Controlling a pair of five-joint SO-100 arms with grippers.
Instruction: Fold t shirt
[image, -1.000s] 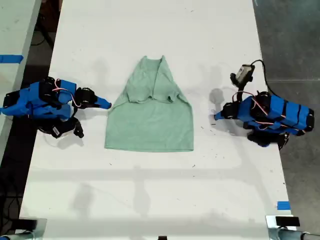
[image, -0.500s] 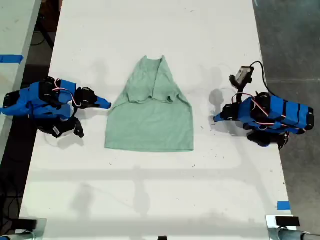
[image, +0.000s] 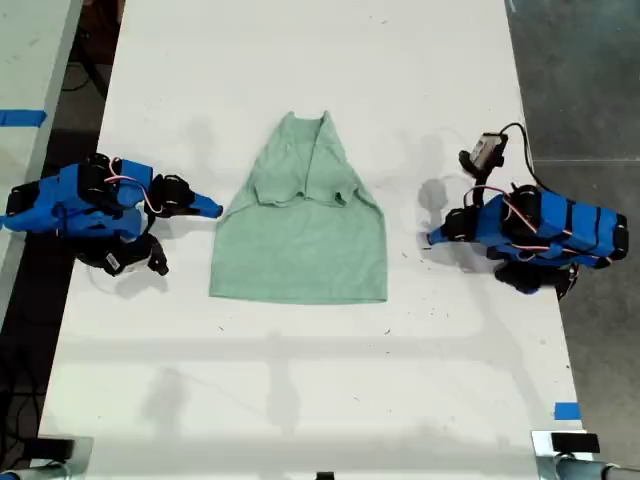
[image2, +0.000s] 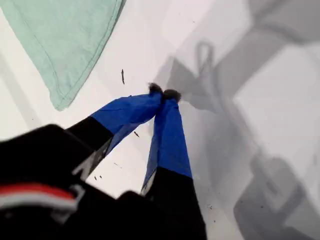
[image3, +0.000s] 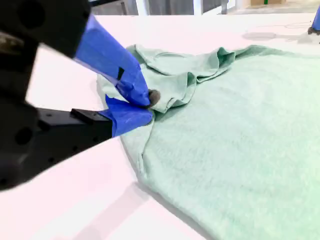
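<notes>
Bare table (image: 300, 390) rings the t shirt (image: 300, 240).

T shirt (image2: 65, 40) cut off by frame edge (first wrist view), sleeve folds blurred in second wrist view

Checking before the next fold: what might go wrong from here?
My second end effector is shut at the shirt's edge, so it may push and bunch the cloth rather than grip it. My first end effector is shut, off the shirt; a one-sided pull could skew the fold.
</notes>
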